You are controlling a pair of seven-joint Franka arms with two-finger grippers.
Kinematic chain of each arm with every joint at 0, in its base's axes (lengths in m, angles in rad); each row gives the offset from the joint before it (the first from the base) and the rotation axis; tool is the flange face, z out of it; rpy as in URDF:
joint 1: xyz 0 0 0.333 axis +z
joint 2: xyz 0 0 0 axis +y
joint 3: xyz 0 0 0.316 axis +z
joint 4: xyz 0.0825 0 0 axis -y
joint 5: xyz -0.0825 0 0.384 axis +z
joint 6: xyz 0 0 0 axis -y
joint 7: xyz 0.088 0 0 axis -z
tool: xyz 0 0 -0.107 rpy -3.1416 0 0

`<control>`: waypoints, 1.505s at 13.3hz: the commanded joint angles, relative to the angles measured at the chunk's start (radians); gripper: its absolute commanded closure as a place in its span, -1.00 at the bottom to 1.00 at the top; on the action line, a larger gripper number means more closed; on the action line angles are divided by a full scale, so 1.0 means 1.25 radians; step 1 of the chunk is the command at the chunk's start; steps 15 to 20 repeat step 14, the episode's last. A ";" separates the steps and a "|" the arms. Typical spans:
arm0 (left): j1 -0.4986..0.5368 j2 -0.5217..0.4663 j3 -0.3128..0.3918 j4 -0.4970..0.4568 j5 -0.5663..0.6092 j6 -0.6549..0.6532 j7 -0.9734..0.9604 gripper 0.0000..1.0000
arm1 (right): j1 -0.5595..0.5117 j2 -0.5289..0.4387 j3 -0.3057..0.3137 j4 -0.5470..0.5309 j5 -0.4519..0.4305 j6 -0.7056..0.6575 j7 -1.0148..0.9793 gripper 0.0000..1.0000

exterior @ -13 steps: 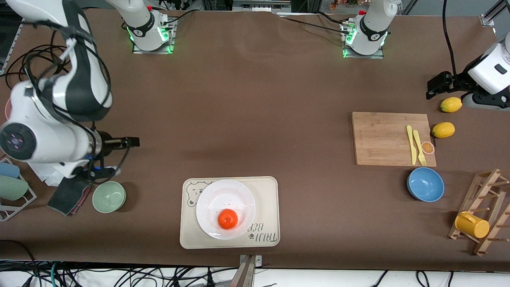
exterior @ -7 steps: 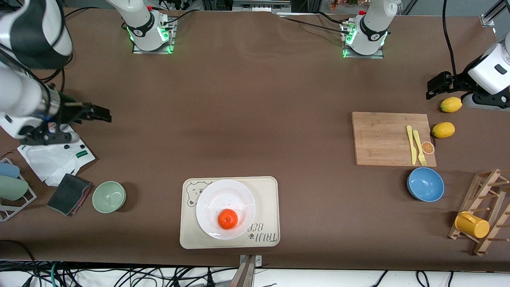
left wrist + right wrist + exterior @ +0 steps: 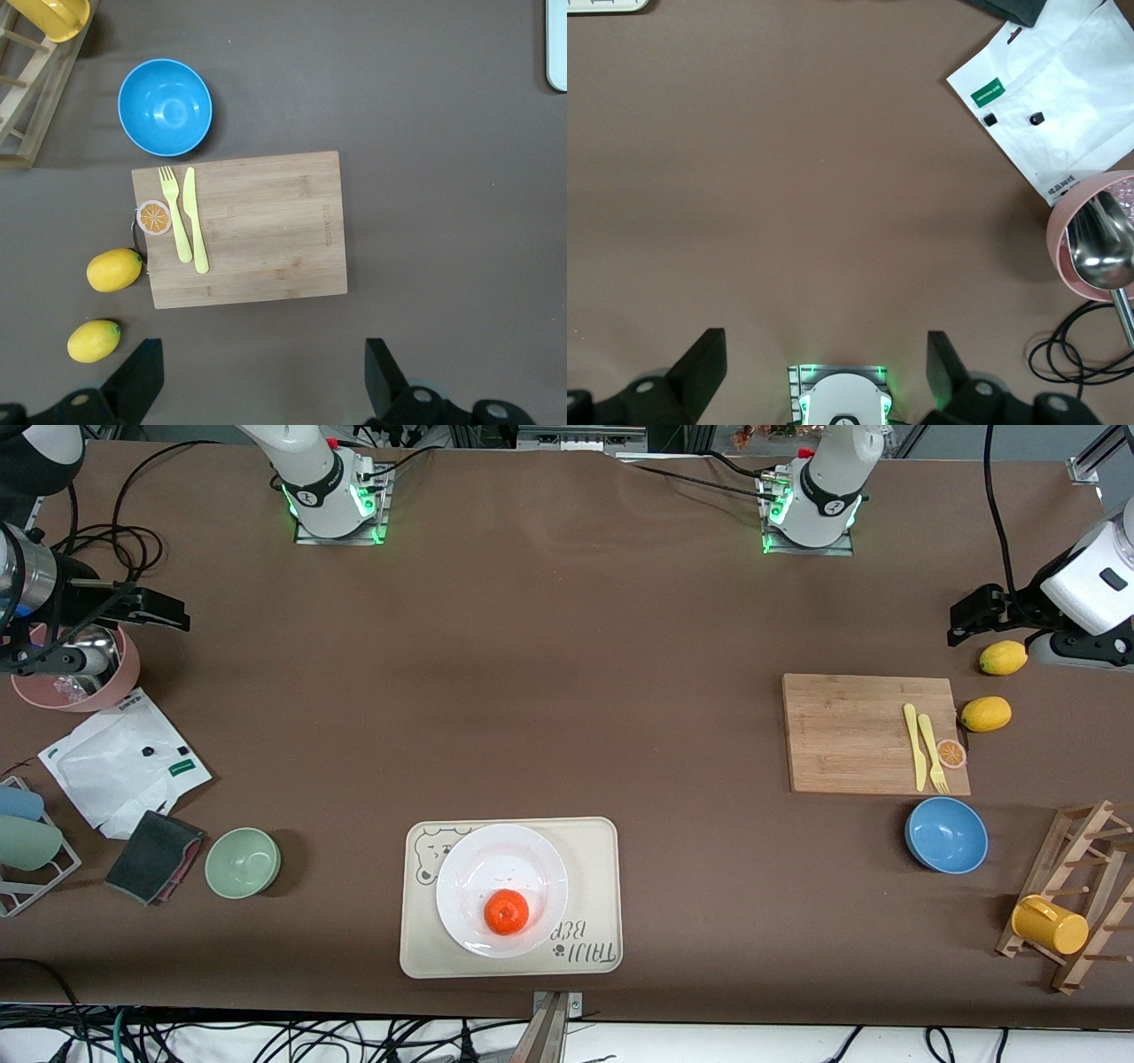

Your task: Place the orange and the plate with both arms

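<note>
The orange (image 3: 507, 911) lies on the white plate (image 3: 496, 850), on the part of it nearer the front camera. The plate rests on the cream bear-print tray (image 3: 595, 868) at the table's front edge. My right gripper (image 3: 166, 611) is open and empty, up over the table beside a pink bowl at the right arm's end; its wrist view (image 3: 824, 372) shows the table, the white bag, the pink bowl and the base of another arm. My left gripper (image 3: 964, 622) is open and empty, up beside a lemon at the left arm's end; its wrist view (image 3: 259, 381) shows the cutting board. Both grippers are well apart from the plate.
A wooden cutting board (image 3: 850, 735) carries a yellow knife and fork, with an orange slice (image 3: 951, 754) at its edge. Two lemons (image 3: 986, 714), a blue bowl (image 3: 946, 835) and a rack with a yellow cup (image 3: 1050, 924) stand nearby. A green bowl (image 3: 243, 862), white bag (image 3: 124, 766) and pink bowl (image 3: 75, 686) lie at the right arm's end.
My right arm has swung away from above the green bowl toward the robots' side and the table's end, uncovering the white bag and pink bowl. The left arm, plate and orange have not moved.
</note>
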 commanded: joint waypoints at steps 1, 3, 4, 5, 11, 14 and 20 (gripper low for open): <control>0.004 0.009 0.002 0.024 -0.009 -0.018 0.020 -1.00 | 0.002 -0.020 -0.001 -0.013 -0.016 0.024 0.010 -1.00; 0.002 0.009 0.002 0.024 -0.009 -0.019 0.020 -1.00 | -0.003 -0.022 -0.006 -0.019 -0.012 0.054 0.008 -1.00; 0.004 0.009 0.002 0.024 -0.009 -0.019 0.022 -1.00 | -0.003 -0.023 -0.009 -0.016 -0.016 0.055 0.008 -1.00; 0.004 0.009 0.002 0.024 -0.009 -0.018 0.022 -1.00 | -0.003 -0.022 -0.010 -0.016 -0.018 0.052 0.005 -1.00; 0.004 0.009 0.002 0.024 -0.009 -0.018 0.020 -1.00 | -0.003 -0.012 -0.010 -0.005 -0.002 0.068 0.014 -1.00; 0.004 0.009 0.002 0.024 -0.009 -0.019 0.020 -1.00 | 0.002 -0.012 -0.006 -0.004 -0.002 0.068 0.014 -1.00; 0.004 0.009 0.002 0.024 -0.009 -0.019 0.020 -1.00 | 0.002 -0.012 -0.006 -0.004 -0.002 0.068 0.014 -1.00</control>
